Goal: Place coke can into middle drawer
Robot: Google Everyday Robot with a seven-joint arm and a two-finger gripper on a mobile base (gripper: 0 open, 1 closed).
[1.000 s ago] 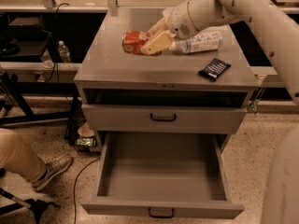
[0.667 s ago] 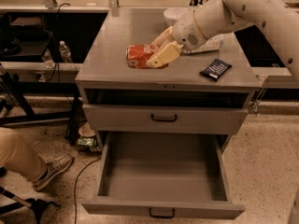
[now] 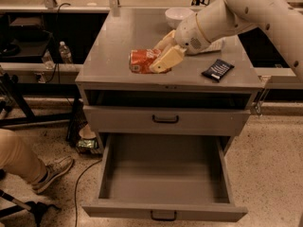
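The coke can (image 3: 141,60), red-orange and dented, lies on its side between my gripper's fingers over the front middle of the grey cabinet top (image 3: 109,41). My gripper (image 3: 159,56) is shut on the can's right end, with one cream finger (image 3: 166,60) in front and the other behind it. The can is held in the air above the top, near its front edge. The middle drawer (image 3: 164,176) is pulled wide open below, a deep grey box that is empty, with a low front panel and a small black handle (image 3: 163,215).
A shut drawer front (image 3: 165,119) with a black handle sits above the open drawer. A white bowl (image 3: 176,15) and a black packet (image 3: 218,70) are on the top. A person's leg and shoe (image 3: 47,168) are on the floor at the left.
My gripper has carried the coke can from further back over the cabinet top toward the front edge, and the arm has swung down and forward with it.
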